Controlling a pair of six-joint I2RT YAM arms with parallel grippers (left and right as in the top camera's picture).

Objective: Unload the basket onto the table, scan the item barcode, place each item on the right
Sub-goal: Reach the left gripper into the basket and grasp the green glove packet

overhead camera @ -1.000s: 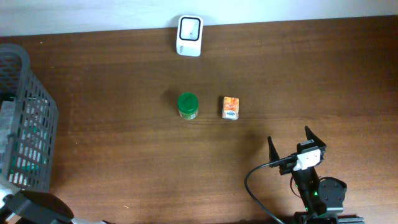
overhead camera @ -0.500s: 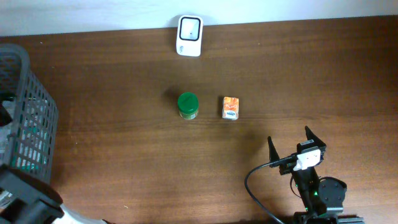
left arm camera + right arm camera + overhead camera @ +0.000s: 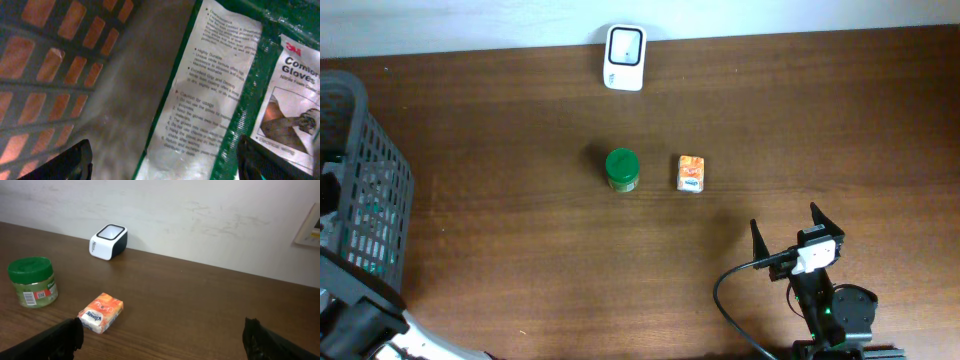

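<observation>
Left wrist view looks into the basket [image 3: 50, 60], where the left gripper [image 3: 167, 165] hangs wide open and empty just above a flat glove pack [image 3: 215, 90] on the basket floor. The pack looks light, floppy and slick, so I'd pinch an edge and keep the printed back free for the scanner [image 3: 624, 57] at the worktop's [image 3: 520, 260] far edge. The right gripper [image 3: 786, 228] sits wide open and empty at the near right.

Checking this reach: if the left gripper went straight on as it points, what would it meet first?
Probably the glove packet on the floor of the basket; the packet's edge lies straight ahead of the open left gripper. Depth is unclear.
</observation>
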